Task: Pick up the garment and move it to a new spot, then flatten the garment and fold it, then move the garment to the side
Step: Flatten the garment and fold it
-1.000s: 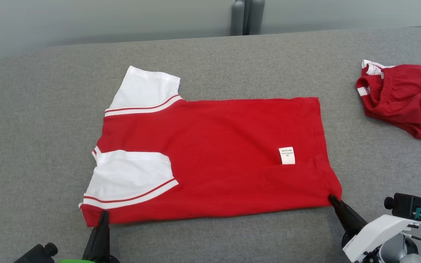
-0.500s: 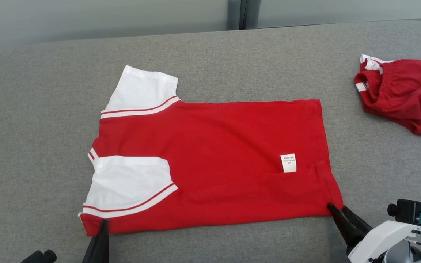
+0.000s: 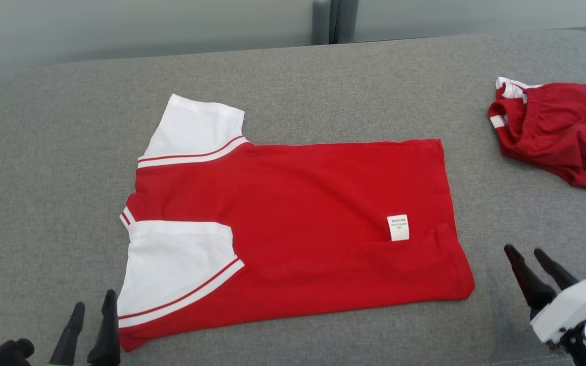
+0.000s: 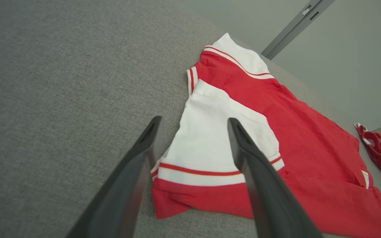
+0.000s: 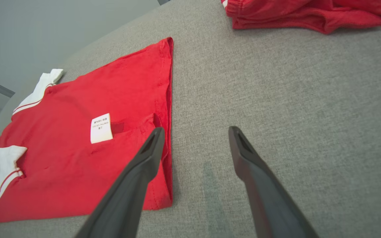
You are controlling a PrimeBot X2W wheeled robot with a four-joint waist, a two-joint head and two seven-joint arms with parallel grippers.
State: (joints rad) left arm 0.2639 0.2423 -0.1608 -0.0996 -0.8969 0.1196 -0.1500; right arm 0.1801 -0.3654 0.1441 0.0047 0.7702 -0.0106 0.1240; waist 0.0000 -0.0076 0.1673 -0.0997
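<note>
The shirt (image 3: pixel 298 213) lies flat in the middle of the head view on the grey desk (image 3: pixel 323 76), collar end to the left and hem to the right. Its near sleeve (image 3: pixel 176 259) is folded in over the red body and a white label (image 3: pixel 398 227) faces up.

I judge it light, limp and not slippery on this cloth-like surface. It will sag and crease wherever it is unsupported, and a one-handed lift would probably undo the fold. The best holds look like the two near corners, pinched through every layer at once: the lower-left one by the sleeve band and the lower-right one at the hem. Thin fabric lying flat gives little to bite on, so the fingers would have to slide under the edge.

The left tool (image 3: pixel 92 325) sits at the lower left, just beside that corner, fingers spread wide and holding nothing. In its wrist view it frames the sleeve (image 4: pixel 194 125). The right tool (image 3: pixel 524 251) stands at the lower right, apart from the hem, equally wide and empty.

As for containers, the desk carries just the shirt and crumpled red shorts (image 3: pixel 557 132) at the upper right.
</note>
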